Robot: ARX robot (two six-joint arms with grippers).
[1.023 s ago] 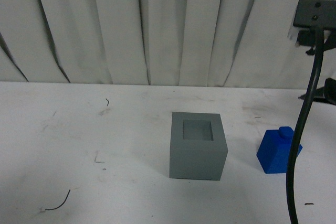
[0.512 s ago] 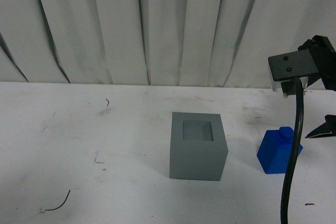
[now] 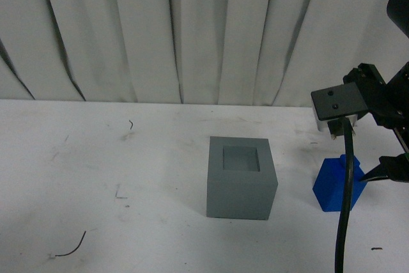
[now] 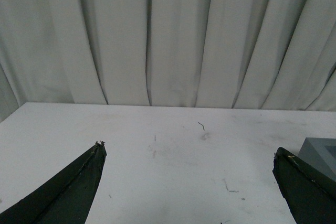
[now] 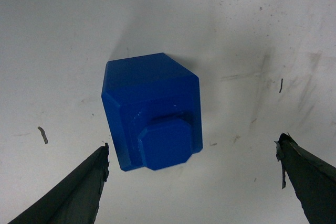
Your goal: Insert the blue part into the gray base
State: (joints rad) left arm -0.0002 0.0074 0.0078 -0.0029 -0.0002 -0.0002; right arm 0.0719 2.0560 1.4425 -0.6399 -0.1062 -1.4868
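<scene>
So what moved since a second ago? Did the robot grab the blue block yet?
The right arm came down and in toward the middle, and now sits over the blue part. Its jaws are open on either side of the part and not touching it, so nothing is grabbed yet. The blue part and the gray base stayed where they were.

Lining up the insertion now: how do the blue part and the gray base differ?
Colour: the blue part is bright blue, the gray base matte gray. Size: the blue part is smaller than the gray base. Top: the blue part carries a raised knob, the gray base a square recess. Both stand on the white table, apart.
</scene>
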